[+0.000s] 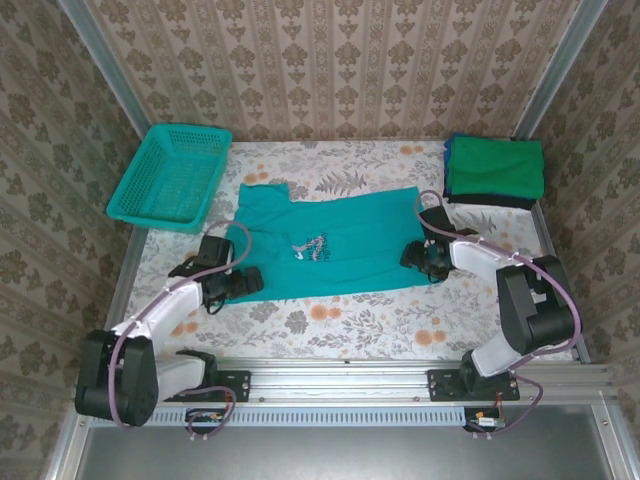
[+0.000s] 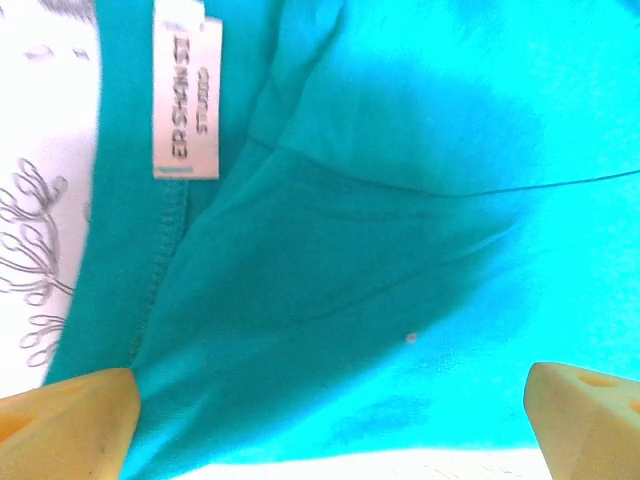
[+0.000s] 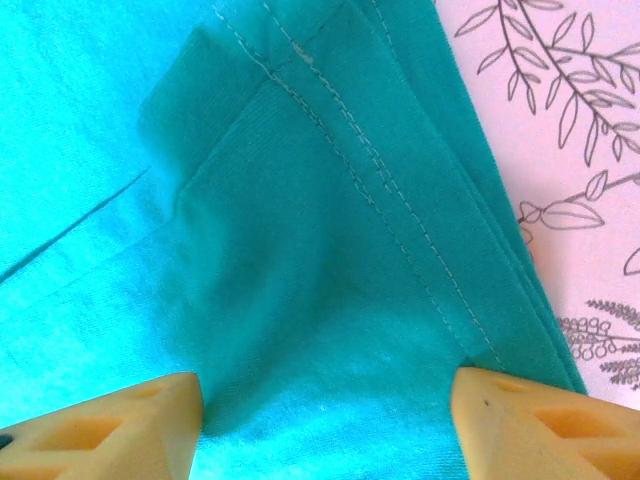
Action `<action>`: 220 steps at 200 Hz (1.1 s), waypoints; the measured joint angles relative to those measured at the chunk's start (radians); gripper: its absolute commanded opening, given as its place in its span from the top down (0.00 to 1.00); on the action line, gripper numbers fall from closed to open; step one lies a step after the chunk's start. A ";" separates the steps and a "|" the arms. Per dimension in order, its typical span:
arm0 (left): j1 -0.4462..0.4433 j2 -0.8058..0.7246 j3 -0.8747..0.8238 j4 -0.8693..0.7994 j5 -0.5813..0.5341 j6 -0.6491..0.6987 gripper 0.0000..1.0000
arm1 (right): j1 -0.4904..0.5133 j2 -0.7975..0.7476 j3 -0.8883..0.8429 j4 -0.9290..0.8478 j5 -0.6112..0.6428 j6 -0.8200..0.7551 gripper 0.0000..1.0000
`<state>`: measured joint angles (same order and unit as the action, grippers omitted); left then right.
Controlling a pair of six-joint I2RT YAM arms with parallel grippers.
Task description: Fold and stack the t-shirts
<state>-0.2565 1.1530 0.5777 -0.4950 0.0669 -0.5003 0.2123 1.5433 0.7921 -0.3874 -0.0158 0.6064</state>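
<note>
Folded t-shirts [image 1: 495, 170] sit stacked in the far right corner, while the teal t-shirt [image 1: 330, 245] seems only partly folded, with the left gripper [image 1: 243, 283] and right gripper [image 1: 416, 257] at its ends, jaws apart.

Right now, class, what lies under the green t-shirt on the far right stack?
A blue t-shirt edge and a black t-shirt edge peek out beneath the green t-shirt. The green one covers the rest of both.
</note>
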 measured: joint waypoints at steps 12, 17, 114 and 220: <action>-0.015 0.006 0.056 -0.005 -0.001 0.023 0.00 | 0.000 -0.025 -0.014 -0.001 0.000 0.000 0.33; -0.029 0.016 0.088 -0.006 -0.001 0.031 0.00 | 0.002 -0.040 -0.022 -0.002 0.000 0.000 0.33; -0.176 0.664 0.603 0.097 0.124 0.153 0.55 | 0.002 -0.177 -0.042 -0.004 0.005 -0.004 0.32; -0.187 0.761 0.723 0.002 0.021 0.206 0.51 | 0.002 -0.176 -0.048 0.004 0.005 -0.014 0.32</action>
<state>-0.4438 1.9141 1.3006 -0.4934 0.0879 -0.2943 0.2138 1.3670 0.7441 -0.3836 -0.0109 0.5926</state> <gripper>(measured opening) 0.477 0.683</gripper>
